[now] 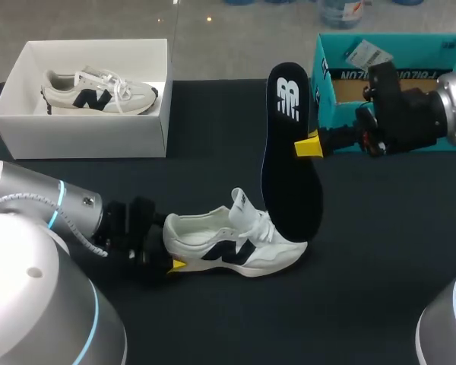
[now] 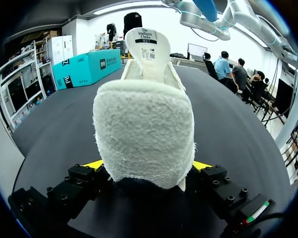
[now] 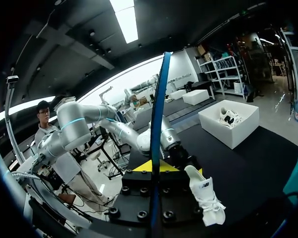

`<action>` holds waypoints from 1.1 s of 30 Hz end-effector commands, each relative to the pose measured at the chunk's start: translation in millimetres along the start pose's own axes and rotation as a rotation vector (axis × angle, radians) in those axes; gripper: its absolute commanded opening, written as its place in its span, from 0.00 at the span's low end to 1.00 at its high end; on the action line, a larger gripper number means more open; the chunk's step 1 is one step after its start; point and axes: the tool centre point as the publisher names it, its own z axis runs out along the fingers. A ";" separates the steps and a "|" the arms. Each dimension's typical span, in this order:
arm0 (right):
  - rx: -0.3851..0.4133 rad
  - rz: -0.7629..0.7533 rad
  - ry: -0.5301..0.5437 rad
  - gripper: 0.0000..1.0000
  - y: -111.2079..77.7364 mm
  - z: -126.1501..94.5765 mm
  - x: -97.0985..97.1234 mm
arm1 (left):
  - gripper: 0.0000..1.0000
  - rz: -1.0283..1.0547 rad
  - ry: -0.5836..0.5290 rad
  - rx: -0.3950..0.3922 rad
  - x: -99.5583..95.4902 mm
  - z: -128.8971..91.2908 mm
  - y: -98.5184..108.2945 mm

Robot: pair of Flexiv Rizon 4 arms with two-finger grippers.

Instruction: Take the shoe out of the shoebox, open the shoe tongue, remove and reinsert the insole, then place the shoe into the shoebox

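— Holding what, the left jaws?
— Closed on the shoe [image 1: 235, 243] at the heel, both sides. Shoe stands on the surface [image 1: 380, 258], tongue raised.
— Right jaws?
— Pinched on the insole [image 1: 289, 152], held on edge high over the shoe. Box [image 1: 83, 137] well apart, second shoe [image 1: 99, 93] inside.

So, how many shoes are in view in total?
2. The first shoe lies inside the white shoebox; the second shoe stands on the table, its heel held by the left end effector. The teal box may hide more.
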 end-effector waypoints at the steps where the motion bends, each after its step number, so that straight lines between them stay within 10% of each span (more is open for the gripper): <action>1: 0.003 0.002 -0.002 0.00 0.1 0.9 0.0 | 1.00 -0.005 0.044 -0.044 -5.9 -6.7 1.5; 21: 0.003 0.002 -0.002 0.00 0.1 0.9 0.0 | 1.00 0.002 0.038 -0.122 -6.0 -11.5 2.0; 33: 0.003 0.002 -0.002 0.00 0.1 0.9 0.0 | 1.00 0.029 0.070 -0.338 -6.0 -23.0 -12.6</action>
